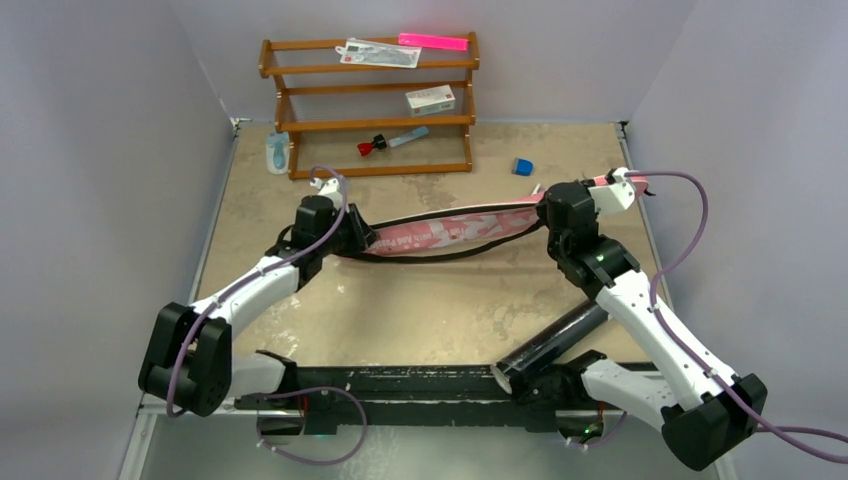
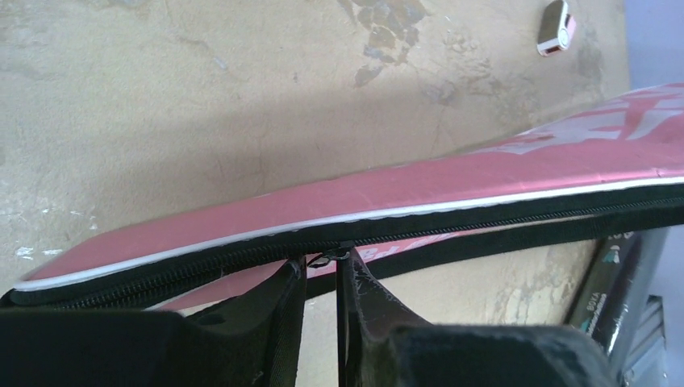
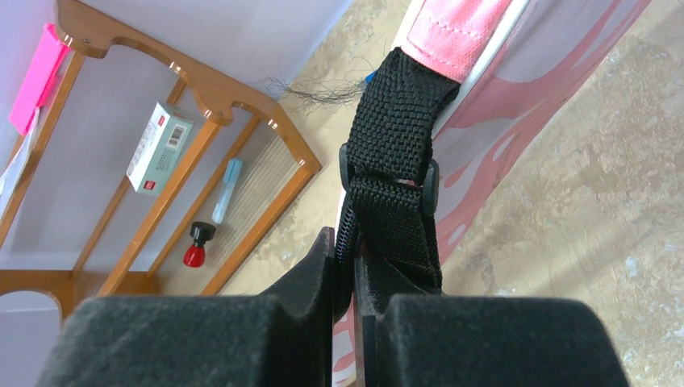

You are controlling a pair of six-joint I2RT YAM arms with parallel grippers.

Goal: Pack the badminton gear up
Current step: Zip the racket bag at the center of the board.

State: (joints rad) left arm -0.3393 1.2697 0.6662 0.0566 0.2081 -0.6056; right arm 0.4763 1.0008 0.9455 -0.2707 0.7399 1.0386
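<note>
The pink racket bag [image 1: 450, 232] is held stretched between the two arms, over the middle of the table [image 1: 420, 310]. The long black tube [image 1: 555, 340] lies on the table near the right arm's base, not in the bag. The right gripper [image 3: 345, 246] is squeezed tight on the bag's black strap, just under the buckle [image 3: 391, 153]. The left gripper [image 2: 321, 262] has its two fingers close together with the little zipper pull [image 2: 325, 259] right at their tips, but I cannot tell if they really pinch it. I think that is where it could go wrong. The pull is tiny and floppy, so the fingers might close beside it and slide along the zipper with nothing in them. If the left arm tugs hard, the bag could also slip out of the right gripper, because that one holds only the strap. The view from above shows the whole bag, both arms, the tube and the wooden shelf [image 1: 370, 128] at the back, but the pull is too small to see there. The left wrist view shows the pull and the zipper teeth up close. The right wrist view shows the strap and its buckle. I see no rackets or shuttlecocks in any view.
</note>
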